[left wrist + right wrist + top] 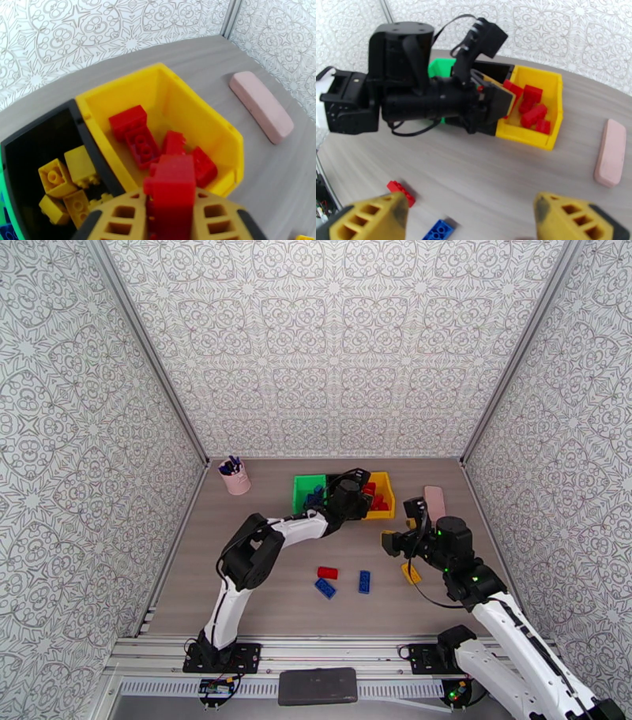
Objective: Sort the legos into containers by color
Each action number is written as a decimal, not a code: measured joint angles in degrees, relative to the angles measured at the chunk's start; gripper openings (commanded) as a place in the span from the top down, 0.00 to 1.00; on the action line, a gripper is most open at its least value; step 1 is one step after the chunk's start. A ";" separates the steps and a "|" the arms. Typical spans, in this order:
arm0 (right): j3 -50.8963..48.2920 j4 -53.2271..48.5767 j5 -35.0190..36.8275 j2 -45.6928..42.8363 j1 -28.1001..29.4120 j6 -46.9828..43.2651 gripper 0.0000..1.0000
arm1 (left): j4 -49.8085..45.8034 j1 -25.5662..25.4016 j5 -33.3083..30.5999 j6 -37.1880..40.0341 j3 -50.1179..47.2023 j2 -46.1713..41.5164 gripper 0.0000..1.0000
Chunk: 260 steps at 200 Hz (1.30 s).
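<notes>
**Red brick over the yellow bin**

The left pincer (170,213) is clamped on a red lego (173,179); it hangs just over the near end of the yellow bin (185,106), where the other red ones lie. The right pincer (472,216) has its fingers wide apart and holds nothing; it hovers over the right side of the desk (347,619).

The step now looks like the drop. To do it well, I think the left pincer should go a bit farther in, over the middle of the yellow bin, and come down low before it lets go; then the brick will not bounce out. It should keep off the black bin (39,126) just to the left, and it should not bump the rim.

Counting: there are three bins in a row at the far side, the green bin (304,486), the black one and the yellow one. About five red bricks sit in the yellow bin; five yellow bricks show in the black bin; the blue ones in the green bin are too hidden to count. Four bricks are loose on the desk: one red brick (327,572), two blue, the left blue brick (325,587) and the right blue brick (364,581), and one yellow brick (411,573) near the right arm.
</notes>
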 measured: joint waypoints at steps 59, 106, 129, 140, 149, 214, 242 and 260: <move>-0.87 0.48 0.92 0.00 0.00 0.00 0.13 | 0.07 0.00 0.02 -0.09 5.33 2.80 0.81; -0.87 1.27 1.05 0.04 0.00 0.02 0.13 | -2.05 0.02 -0.63 -0.13 16.06 6.34 0.80; -0.87 1.29 1.07 0.04 0.00 0.02 0.13 | -3.43 0.13 -0.70 0.07 21.35 9.75 0.79; -0.87 1.27 1.25 0.04 0.00 0.02 0.13 | -4.39 0.24 -0.68 0.20 23.21 11.37 0.78; -0.87 1.25 1.53 0.00 0.00 0.04 0.13 | -5.31 0.35 -0.68 0.24 24.30 12.59 0.78; -0.87 0.83 4.46 -1.51 0.00 1.81 0.14 | -9.81 1.51 -0.61 0.61 28.92 15.82 0.52; -0.87 0.15 7.37 -1.44 0.00 3.10 0.13 | -9.42 1.77 -0.04 1.88 27.41 14.62 0.33; -0.74 -1.16 10.23 -0.96 0.00 4.37 0.13 | -8.98 1.77 0.92 2.12 22.23 10.99 0.24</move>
